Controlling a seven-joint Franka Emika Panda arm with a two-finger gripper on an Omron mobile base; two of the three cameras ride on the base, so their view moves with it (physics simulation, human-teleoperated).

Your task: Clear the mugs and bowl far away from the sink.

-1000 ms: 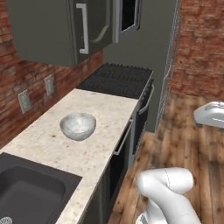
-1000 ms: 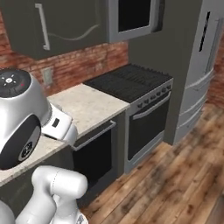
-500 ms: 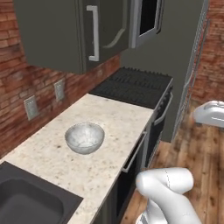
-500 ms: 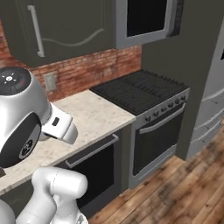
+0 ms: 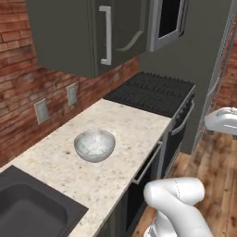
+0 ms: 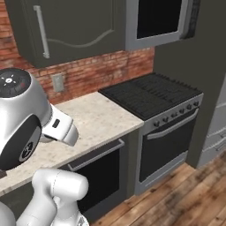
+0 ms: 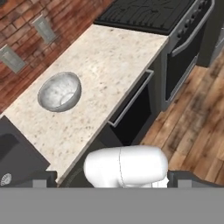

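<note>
A speckled beige stone desk is seen running along a red brick wall, with dark grey upper cabinets hung above it. At its far end a black range with a row of knobs on the front is set flush against it; a dark oven door with a long bar handle is fitted below the desk edge. A wooden plank floor is laid in front.

The sink, a dark grey rectangular basin, is sunk into the near end of the desk. The bowl, wide, round, pale grey-white and mottled inside, is stood upright on the bare desk between sink and range, apart from both, with nothing around it. Two grey wall outlets are mounted on the brick behind it.

The pincer is held above the floor, in front of the desk edge, with its dark fingertips spread wide and nothing between them.

No writing can be read.
</note>
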